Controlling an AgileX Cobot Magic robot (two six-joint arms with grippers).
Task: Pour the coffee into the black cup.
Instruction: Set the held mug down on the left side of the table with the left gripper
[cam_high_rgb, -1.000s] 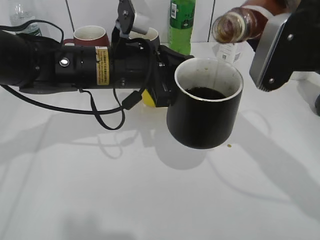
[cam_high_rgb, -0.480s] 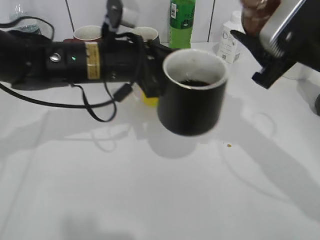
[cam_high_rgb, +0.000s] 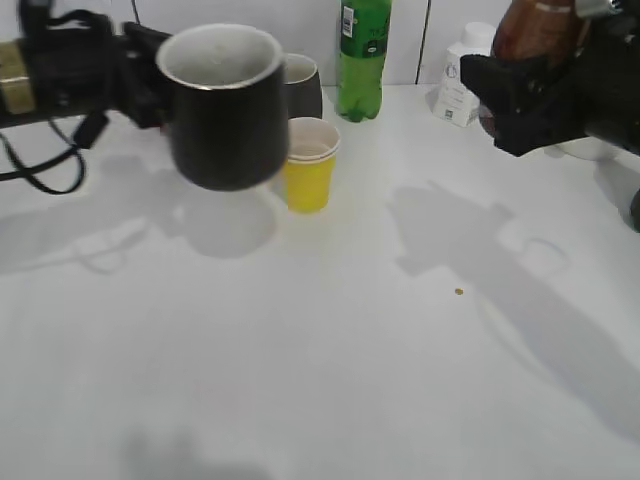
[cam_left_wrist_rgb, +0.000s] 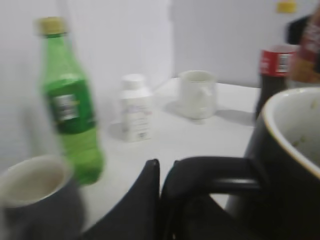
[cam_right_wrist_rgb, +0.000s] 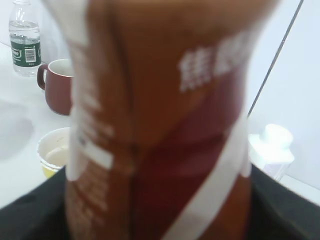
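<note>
Left arm (cam_high_rgb: 60, 75): black cylindrical housing, yellow label band, loose black cable looping below. Right arm (cam_high_rgb: 560, 85): matte black angular casing, blocky edges. Jaws: black.

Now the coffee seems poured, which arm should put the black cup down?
Probably the left: its gripper already holds the black cup by the handle above the table. The right gripper holds the coffee bottle.

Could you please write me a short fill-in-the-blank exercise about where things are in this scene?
1. The left tool holds the black cup by its ____.
2. The paper cup beside the black cup is ____ in colour.
3. The right tool grips the brown coffee ____.
4. The tall bottle by the back wall is ____.

Missing words: handle; yellow; bottle; green
</note>
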